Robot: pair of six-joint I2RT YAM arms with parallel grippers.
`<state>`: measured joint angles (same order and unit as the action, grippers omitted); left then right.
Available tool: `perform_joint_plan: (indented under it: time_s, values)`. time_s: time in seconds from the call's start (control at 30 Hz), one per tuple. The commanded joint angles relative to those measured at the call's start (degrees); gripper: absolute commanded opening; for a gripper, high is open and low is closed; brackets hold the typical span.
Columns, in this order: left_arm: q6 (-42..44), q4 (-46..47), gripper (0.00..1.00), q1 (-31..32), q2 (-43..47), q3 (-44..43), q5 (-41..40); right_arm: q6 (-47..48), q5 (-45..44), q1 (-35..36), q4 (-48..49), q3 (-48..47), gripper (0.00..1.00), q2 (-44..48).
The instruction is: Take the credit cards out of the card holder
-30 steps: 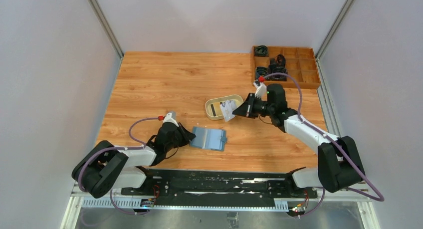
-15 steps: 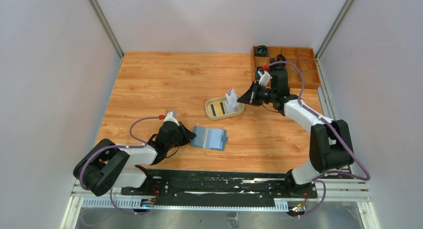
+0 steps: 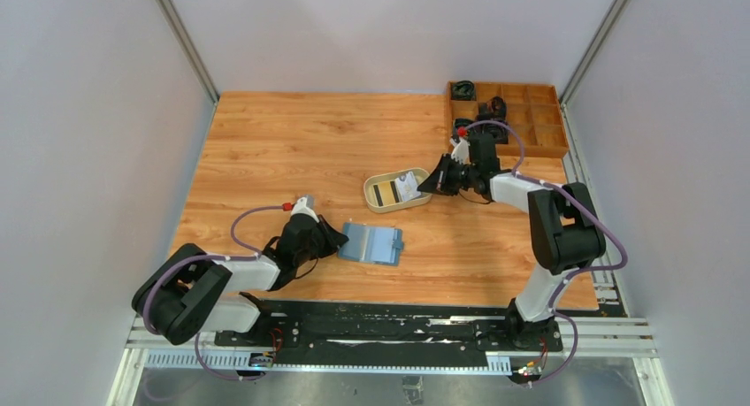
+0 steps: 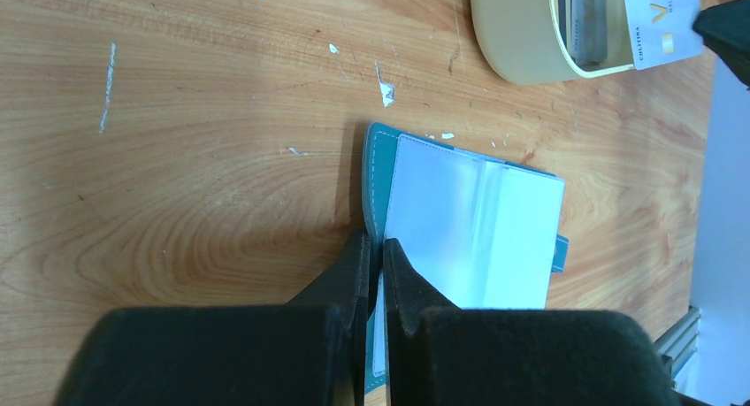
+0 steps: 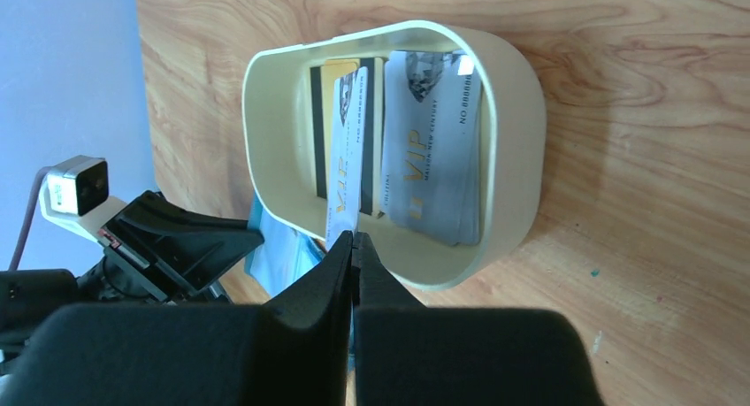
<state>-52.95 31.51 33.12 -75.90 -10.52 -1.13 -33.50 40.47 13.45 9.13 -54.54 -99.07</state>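
Note:
The teal card holder (image 3: 371, 244) lies open on the table, its pale blue-grey inside (image 4: 469, 229) facing up. My left gripper (image 3: 334, 242) is shut on its left edge (image 4: 380, 247). My right gripper (image 3: 426, 185) is shut on the end of a whitish credit card (image 5: 347, 158) and holds it edge-on over the beige oval tray (image 5: 522, 141). In the tray lie a silver card (image 5: 433, 149), a card with a dark stripe (image 5: 317, 132) and a tan card (image 5: 340, 67). The held card also shows in the top view (image 3: 407, 187).
The beige tray (image 3: 380, 204) stands mid-table, behind and to the right of the holder. A wooden compartment box (image 3: 531, 123) with dark items stands at the back right, just behind my right arm.
My right gripper carried the whitish card from the tray's near right rim up over the tray, then lowered and tilted it into the tray. The left gripper and holder have not moved.

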Motion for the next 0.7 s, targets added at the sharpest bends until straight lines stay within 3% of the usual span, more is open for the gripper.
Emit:
perform_joint_plan:
  time_s: [0.0, 0.67]
  values:
    - [4.43, -16.48, 0.0, 0.15, -4.12, 3.48, -3.75, 0.31, -1.36, -0.97, 1.47, -0.69, 0.0, -2.17]
    - [4.43, -16.3, 0.0, 0.12, -4.37, 3.76, -3.88, 0.45, -3.96, -1.28, -0.43, -4.28, 0.0, -4.1]
